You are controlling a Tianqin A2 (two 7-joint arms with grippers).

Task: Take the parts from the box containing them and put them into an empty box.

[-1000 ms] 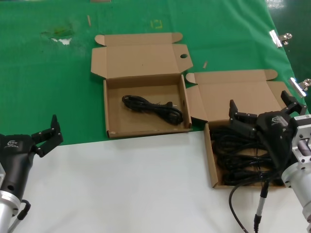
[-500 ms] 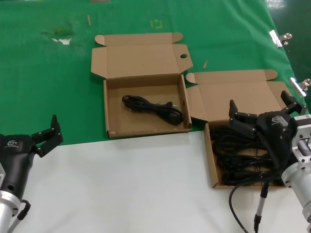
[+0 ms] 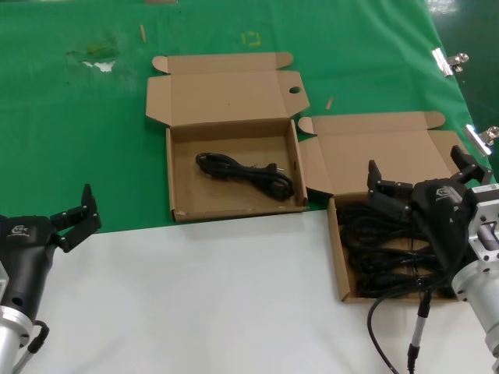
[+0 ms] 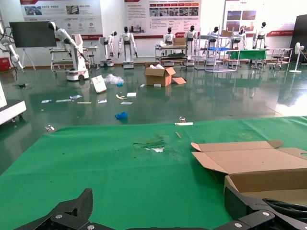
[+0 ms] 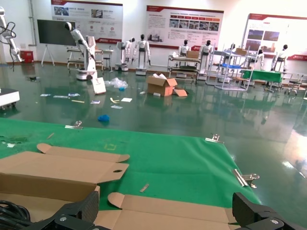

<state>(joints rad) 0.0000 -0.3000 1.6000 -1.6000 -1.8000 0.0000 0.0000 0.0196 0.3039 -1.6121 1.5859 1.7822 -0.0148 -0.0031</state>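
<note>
Fingers spread wide, my right gripper (image 3: pixel 421 181) is hovering over the black coiled power cords (image 3: pixel 382 249) filling the shallow brown cardboard box (image 3: pixel 337 257). I'm seeing one cord (image 3: pixel 245 173) lying in the twin cardboard tray (image 3: pixel 178 173) (lid open); my left gripper (image 3: pixel 76 214) is idling open over the green cloth.

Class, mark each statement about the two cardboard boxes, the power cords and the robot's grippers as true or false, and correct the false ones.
1. The box on the green cloth holds one power cord. True.
2. The right gripper is over the box with many cords. True.
3. Both boxes have their lids shut. False: both lids stand open.
4. The left gripper is holding a cord. False: it is open, holding nothing, off to the left of the boxes.
5. The pile of cords lies in the box at the right. True.
</note>
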